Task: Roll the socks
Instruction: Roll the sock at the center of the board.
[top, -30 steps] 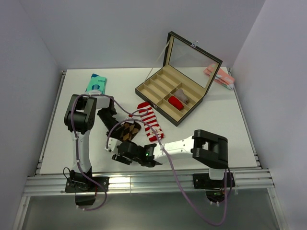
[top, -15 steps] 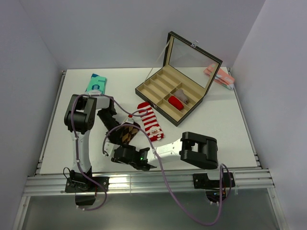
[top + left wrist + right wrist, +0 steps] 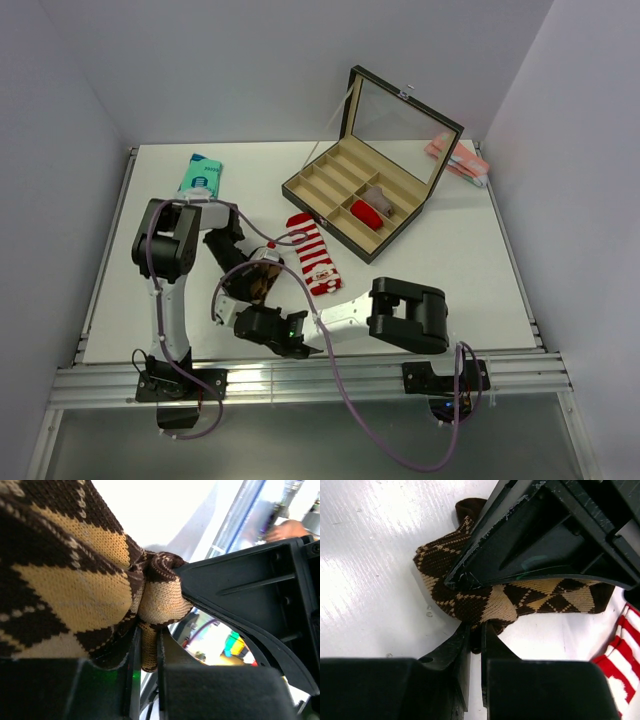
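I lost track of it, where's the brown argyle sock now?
In the top view the argyle sock lies left of centre, just left of the striped sock, held by the left gripper and right gripper.

Left arm (image 3: 167, 318): white lower link, bulky black joint housings above it, black base plate. Right arm (image 3: 345, 313): same build, a white link between blocky black housings. Mauve cable (image 3: 336, 372) loops along each arm, fixed with small white clips. Small green light (image 3: 293, 322) lit on the right wrist unit. Left gripper (image 3: 148, 645): matte black fingers, narrow and flat-faced. Right gripper (image 3: 476, 630): black moulded fingers tapering to thin tips, slightly glossy. From the right wrist camera the left finger body is ribbed black plastic, edges scuffed pale. Screws too small to make out.
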